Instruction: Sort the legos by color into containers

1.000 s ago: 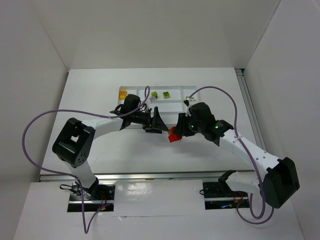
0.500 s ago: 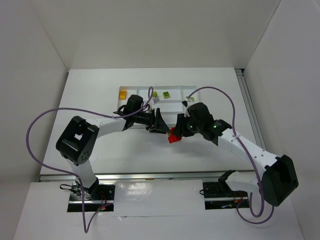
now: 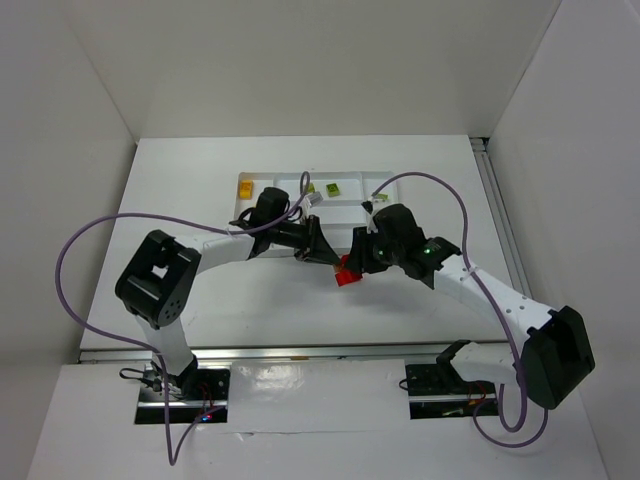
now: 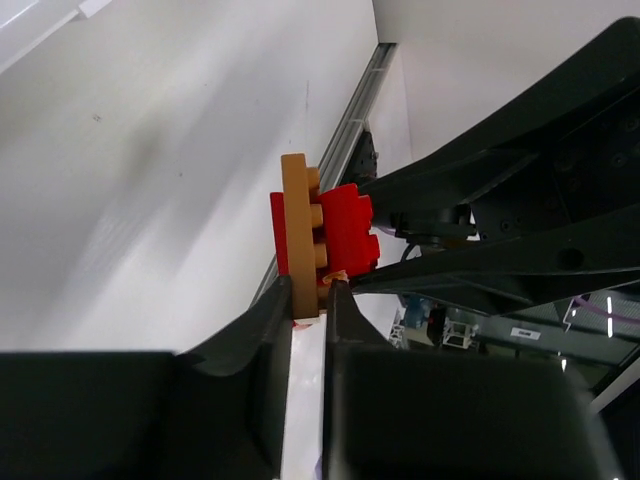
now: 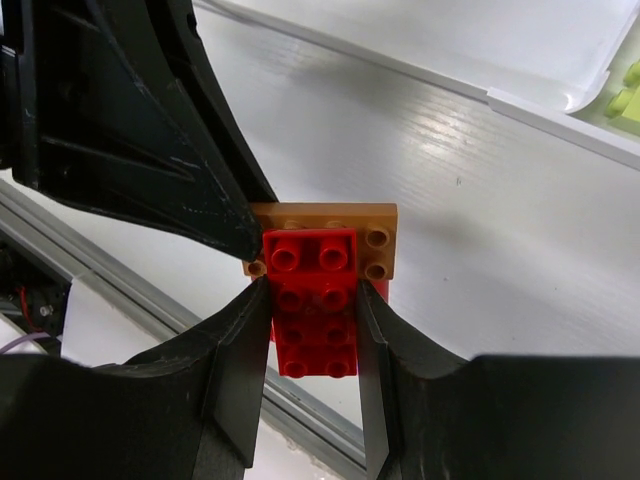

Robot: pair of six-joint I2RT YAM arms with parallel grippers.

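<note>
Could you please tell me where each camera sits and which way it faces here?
Top external: above and behind the bases, looking down on the table; both arms, the tray and red brick show.
Left wrist: on the left arm, looking along the left fingers, which pinch the orange plate; the right fingers face it.
Right wrist: on the right arm, looking down past the right fingers, which clamp the red brick.
Shared: both wrist views show the joined brick and plate.
</note>
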